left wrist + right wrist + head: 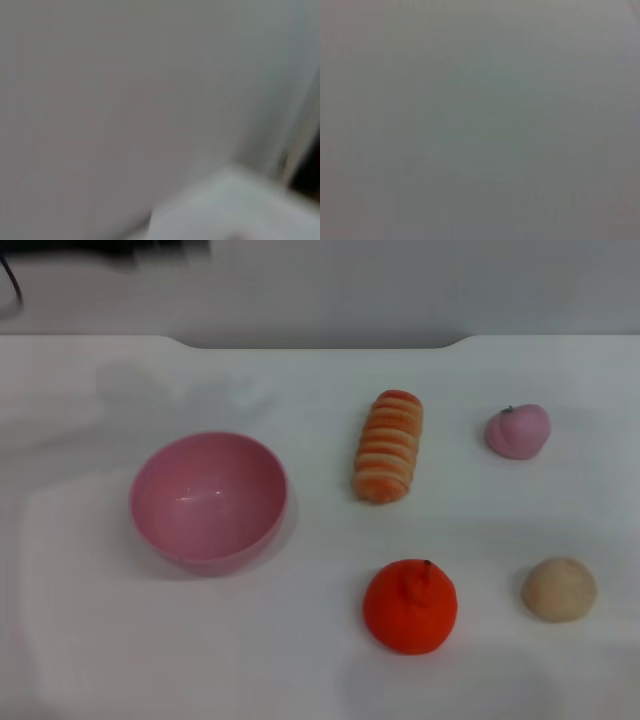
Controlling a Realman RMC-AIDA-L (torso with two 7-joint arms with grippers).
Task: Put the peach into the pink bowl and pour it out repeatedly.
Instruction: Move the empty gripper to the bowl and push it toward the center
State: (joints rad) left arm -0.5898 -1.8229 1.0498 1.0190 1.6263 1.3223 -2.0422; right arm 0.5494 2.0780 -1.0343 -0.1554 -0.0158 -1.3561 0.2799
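Note:
The pink bowl (208, 500) stands upright on the white table, left of centre in the head view, with nothing inside it. The peach (518, 430), small and pale pink with a tiny stem, lies at the far right of the table, well away from the bowl. Neither gripper shows in the head view. Both wrist views hold mostly plain grey-white surface, with no fingers and no task object.
A striped orange bread roll (389, 445) lies between bowl and peach. A bright orange tangerine (410, 605) sits near the front, and a beige bun (559, 588) at the front right. The table's far edge (320, 340) meets a grey wall.

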